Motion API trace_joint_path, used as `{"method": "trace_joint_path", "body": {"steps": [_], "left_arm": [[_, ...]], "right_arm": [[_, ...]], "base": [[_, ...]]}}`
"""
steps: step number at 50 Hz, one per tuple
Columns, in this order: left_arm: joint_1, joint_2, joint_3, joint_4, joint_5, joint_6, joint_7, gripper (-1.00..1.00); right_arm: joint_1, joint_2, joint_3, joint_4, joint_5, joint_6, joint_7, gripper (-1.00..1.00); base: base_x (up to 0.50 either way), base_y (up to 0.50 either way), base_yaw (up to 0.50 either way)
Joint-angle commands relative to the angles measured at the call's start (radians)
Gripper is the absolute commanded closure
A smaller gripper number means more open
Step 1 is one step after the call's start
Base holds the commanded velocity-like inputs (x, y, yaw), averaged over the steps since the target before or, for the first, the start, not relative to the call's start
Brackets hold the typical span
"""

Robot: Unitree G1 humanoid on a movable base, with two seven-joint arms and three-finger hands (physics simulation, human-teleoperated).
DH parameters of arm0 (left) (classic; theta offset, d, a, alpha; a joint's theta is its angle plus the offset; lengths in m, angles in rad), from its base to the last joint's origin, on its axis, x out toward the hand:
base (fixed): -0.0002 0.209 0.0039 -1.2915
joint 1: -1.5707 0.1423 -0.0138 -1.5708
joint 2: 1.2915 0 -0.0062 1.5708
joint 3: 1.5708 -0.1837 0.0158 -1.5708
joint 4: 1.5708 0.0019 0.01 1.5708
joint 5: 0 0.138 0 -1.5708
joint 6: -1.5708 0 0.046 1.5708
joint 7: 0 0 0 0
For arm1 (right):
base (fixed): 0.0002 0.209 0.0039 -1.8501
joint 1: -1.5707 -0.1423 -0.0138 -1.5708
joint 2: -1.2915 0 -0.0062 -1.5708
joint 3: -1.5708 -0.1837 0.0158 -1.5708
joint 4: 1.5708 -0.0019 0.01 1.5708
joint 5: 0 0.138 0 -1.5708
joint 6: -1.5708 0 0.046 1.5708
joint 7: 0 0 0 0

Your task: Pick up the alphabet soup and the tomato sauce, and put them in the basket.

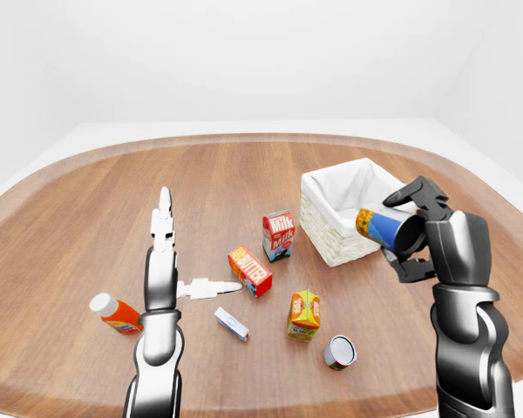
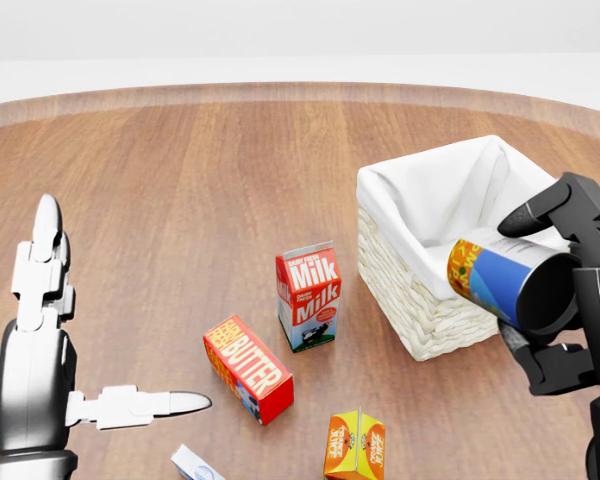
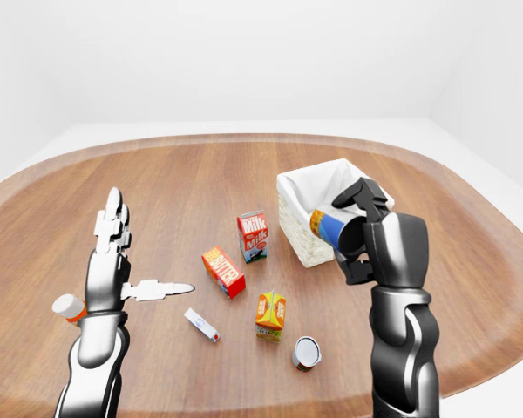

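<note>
Right robot hand (image 2: 555, 290) has its fingers closed round a can (image 2: 505, 285) with a blue and orange label, held tilted, open-looking end toward the camera, label end pointing at the basket (image 2: 450, 300). In the head view the can sits at the basket's near right rim, overlapping the white liner; I can't tell whether it's above the opening or short of it. The label is too blurred to read, so I can't say if this is the alphabet soup or the tomato sauce.

Left robot hand (image 2: 40, 330) is empty, fingers straight and together, thumb pointing right, hovering over the surface (image 2: 230, 170) well apart from everything.

A second can (image 1: 339, 352) lies on the surface at the bottom of the left-eye view, just beside the orange juice carton (image 1: 304, 314). Probably the other task item, but its label isn't visible.

Step in hand, as I judge it: carry and drop into the basket.
- Get the whole can over the liner opening before releasing; a release at the rim risks it glancing off the wicker wall.
- Keep it clear of the rim so the basket doesn't get nudged or tipped.
- Lower into the cavity, then open the fingers; a tilted can will roll, though the liner should contain it.

Readable text: "Milk" twice on the milk carton (image 2: 308, 296), "BUTTER" on the butter box (image 2: 247, 368). The small white box (image 1: 231, 324) and the orange bottle (image 1: 115, 313) show no legible writing.
</note>
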Motion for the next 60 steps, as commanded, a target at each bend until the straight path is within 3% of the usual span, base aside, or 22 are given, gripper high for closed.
{"method": "trace_joint_path", "body": {"steps": [1, 11, 31, 60], "left_arm": [[-0.001, 0.001, 0.003, -0.005, -0.003, 0.000, -0.002, -1.00], [0.003, 0.000, 0.001, -0.007, -0.001, 0.000, -0.002, -1.00], [0.002, 0.001, 0.000, 0.000, 0.002, 0.000, -0.003, -1.00], [0.002, 0.001, 0.000, -0.003, 0.003, 0.000, -0.006, -1.00]], "right_arm": [[-0.075, -0.022, 0.027, -0.016, 0.017, 0.000, -0.005, 1.00], [-0.176, -0.060, 0.052, 0.039, 0.022, 0.000, 0.009, 1.00], [-0.317, -0.111, 0.092, 0.237, -0.008, 0.000, -0.061, 1.00], [-0.558, -0.190, 0.142, 0.651, -0.080, 0.000, -0.214, 1.00]], "base": [[0.00, 0.00, 0.00], [0.00, 0.00, 0.00], [0.00, 0.00, 0.00], [0.00, 0.00, 0.00]]}}
